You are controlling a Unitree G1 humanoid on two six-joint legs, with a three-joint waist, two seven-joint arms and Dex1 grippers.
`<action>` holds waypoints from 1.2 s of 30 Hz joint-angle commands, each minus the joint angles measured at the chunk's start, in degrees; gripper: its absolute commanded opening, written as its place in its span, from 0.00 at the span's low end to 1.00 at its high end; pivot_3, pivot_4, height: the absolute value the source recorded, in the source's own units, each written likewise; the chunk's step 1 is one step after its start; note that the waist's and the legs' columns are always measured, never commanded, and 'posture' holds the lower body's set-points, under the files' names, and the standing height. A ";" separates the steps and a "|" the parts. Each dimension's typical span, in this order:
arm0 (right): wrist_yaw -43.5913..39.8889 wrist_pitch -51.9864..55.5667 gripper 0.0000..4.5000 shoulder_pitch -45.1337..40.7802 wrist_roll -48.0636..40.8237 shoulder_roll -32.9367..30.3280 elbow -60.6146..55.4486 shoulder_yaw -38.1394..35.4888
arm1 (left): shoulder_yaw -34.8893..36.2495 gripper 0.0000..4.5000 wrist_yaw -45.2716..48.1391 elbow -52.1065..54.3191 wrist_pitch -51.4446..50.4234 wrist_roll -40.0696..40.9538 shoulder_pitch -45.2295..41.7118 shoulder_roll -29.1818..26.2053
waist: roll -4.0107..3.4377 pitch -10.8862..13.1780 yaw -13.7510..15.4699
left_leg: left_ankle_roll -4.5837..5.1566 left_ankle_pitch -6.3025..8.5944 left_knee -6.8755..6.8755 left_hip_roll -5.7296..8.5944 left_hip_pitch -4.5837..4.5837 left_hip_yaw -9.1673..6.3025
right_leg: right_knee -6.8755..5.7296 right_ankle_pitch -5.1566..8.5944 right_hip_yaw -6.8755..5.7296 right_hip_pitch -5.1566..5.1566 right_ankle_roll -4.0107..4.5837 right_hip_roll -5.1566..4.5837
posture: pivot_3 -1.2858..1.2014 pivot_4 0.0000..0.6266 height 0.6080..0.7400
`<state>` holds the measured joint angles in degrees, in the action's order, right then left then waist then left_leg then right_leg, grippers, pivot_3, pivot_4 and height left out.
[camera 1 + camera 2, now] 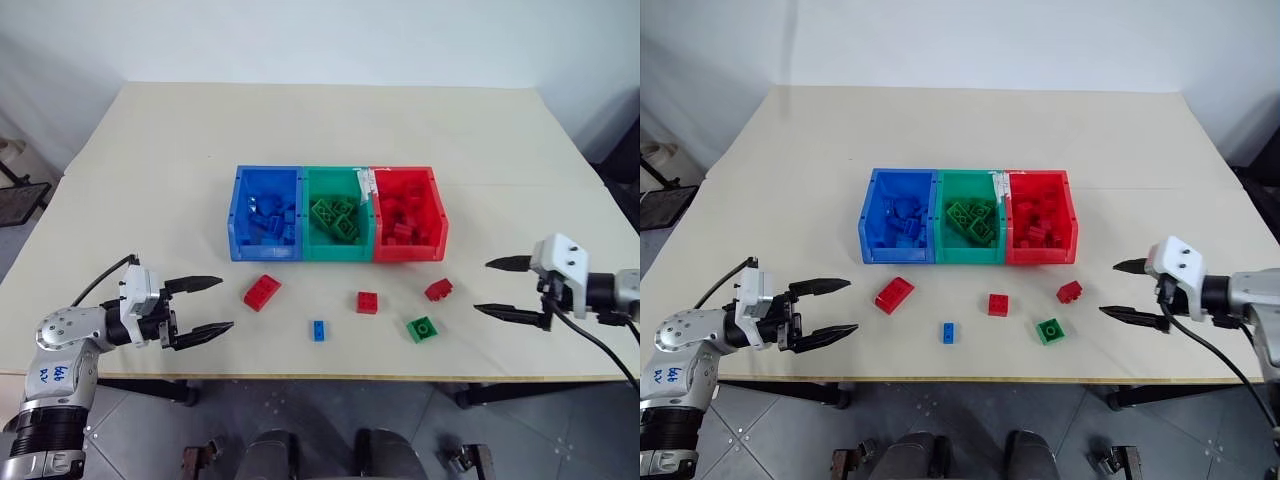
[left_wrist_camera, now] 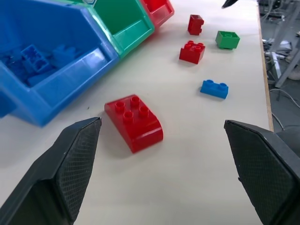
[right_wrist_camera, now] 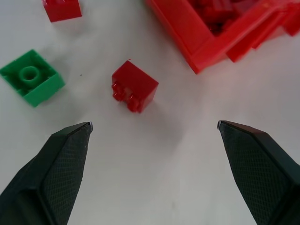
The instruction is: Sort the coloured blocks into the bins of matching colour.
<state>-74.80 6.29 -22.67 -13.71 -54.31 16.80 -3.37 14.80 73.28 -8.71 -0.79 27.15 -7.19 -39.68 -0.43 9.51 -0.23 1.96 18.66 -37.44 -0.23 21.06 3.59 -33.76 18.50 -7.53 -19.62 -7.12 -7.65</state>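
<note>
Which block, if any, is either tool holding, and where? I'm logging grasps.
Nothing is held: left tool and right tool are both open and empty.

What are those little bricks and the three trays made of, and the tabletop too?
The loose bricks, like the big red one, look like moulded plastic: glossy, with studs on top. The trays seem to be slightly shiny plastic, their rims catching the light. The tabletop is matte and cream-coloured, perhaps laminate or painted board; that's hard to tell.

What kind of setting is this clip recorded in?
Probably a lab or test workspace: a plain pale table against bare white walls, tiled floor, with cables and stand legs beside it.
</note>
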 commanded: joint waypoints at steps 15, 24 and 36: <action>-4.67 -10.57 0.58 -14.71 6.97 8.78 20.95 8.56 | 7.82 1.00 -5.54 11.75 -0.60 2.87 11.21 -1.13 | -0.05 0.03 -0.01 | 0.00 0.00 -0.13 0.01 0.08 -0.25 | -0.06 0.00 0.07 0.08 0.00 -0.01 | 0.52 0.24 1.00; -2.92 -4.81 0.21 -9.48 1.75 5.11 9.13 1.67 | 6.72 1.00 -4.50 8.00 0.39 2.21 7.80 -1.54 | -0.09 0.05 0.23 | 0.00 0.00 -0.12 0.05 0.09 -0.32 | -0.10 0.00 0.07 0.06 0.00 0.00 | 0.52 0.24 1.00; 8.06 7.98 0.21 -27.14 3.74 12.91 11.86 4.61 | 6.80 1.00 -4.97 6.19 1.28 1.95 5.56 -1.75 | -0.09 0.04 -1.58 | -0.12 0.03 -0.03 -0.14 0.01 -0.07 | -0.13 0.01 0.05 -0.07 0.03 0.02 | 0.52 0.24 1.00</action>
<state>-67.58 16.55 -48.87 -10.76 -41.87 25.77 0.90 20.84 68.54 -3.15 -0.24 28.71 -1.92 -40.91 -0.52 9.55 -1.81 1.84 18.68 -37.43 -0.38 21.07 3.50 -33.96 18.51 -7.48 -19.72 -7.09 -7.61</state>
